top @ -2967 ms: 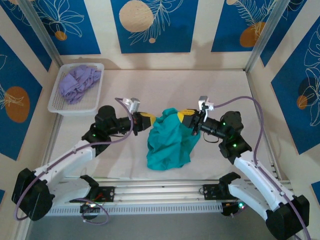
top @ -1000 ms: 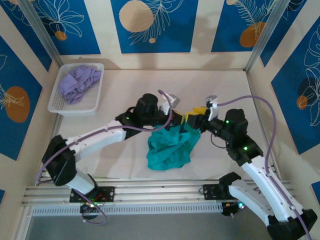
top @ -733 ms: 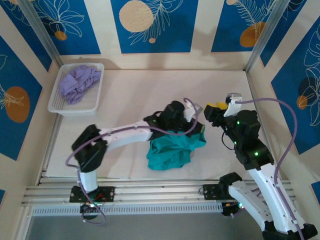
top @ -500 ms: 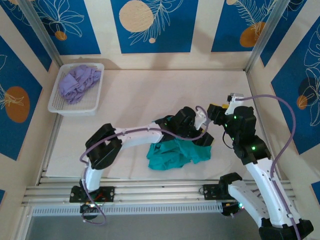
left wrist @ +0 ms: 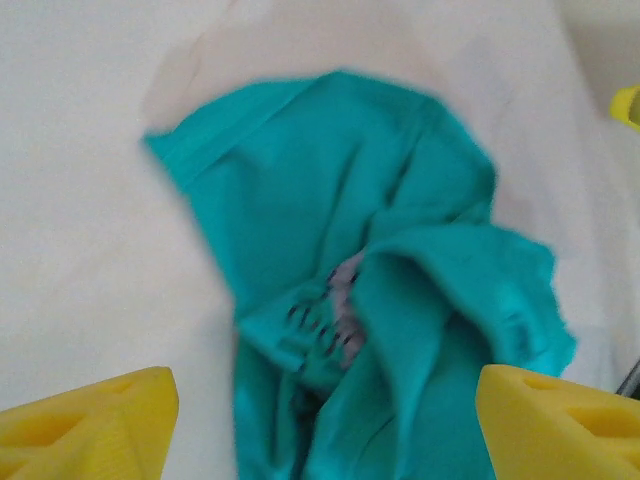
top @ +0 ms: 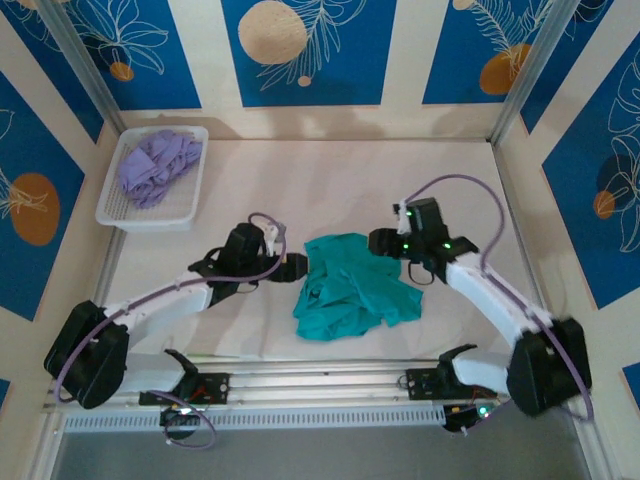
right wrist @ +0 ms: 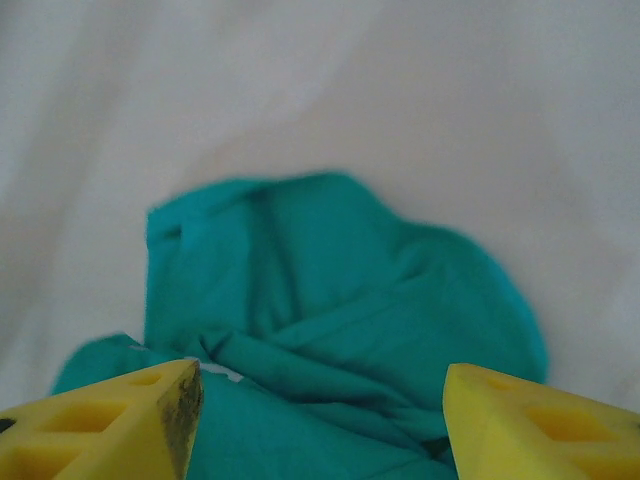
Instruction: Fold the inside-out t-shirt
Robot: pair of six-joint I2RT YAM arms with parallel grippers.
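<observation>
On the pale table (top: 300, 180), between blue leaf-patterned wall panels (top: 300, 50), the teal inside-out t-shirt (top: 350, 290) lies crumpled, with the left tool (top: 296, 266) just beside its left edge and the right tool (top: 380, 241) at its far right edge, both spread wide and gripping nothing.

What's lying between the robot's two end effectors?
The crumpled teal t-shirt lies between the left end effector and the right end effector. Both are open, as the top external view shows.
</observation>
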